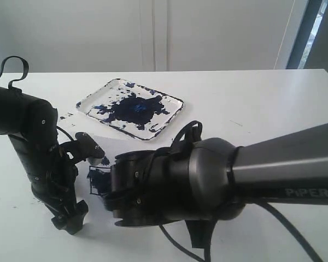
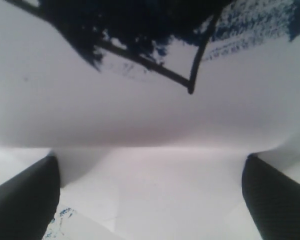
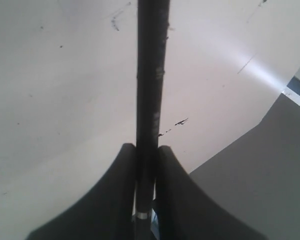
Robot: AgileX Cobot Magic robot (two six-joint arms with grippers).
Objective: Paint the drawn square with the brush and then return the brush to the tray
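Black brush [image 3: 150,75], silver band [image 3: 143,216], clamped in right hand [image 3: 146,150]; square [image 2: 175,52] seemingly blue-smeared; left hand [image 2: 150,160] apart.

Bright, washed-out daylight; soft shadows on the surface [image 1: 251,103]. Wrist views are blurry up close; fingers [image 2: 22,200] out of focus.

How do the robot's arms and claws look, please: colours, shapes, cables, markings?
Both arms are black with rounded housings: the left arm and the right arm, which bears pale PiPER lettering. Black cables loop off them. The left claw and right claw have dark tapered fingers.
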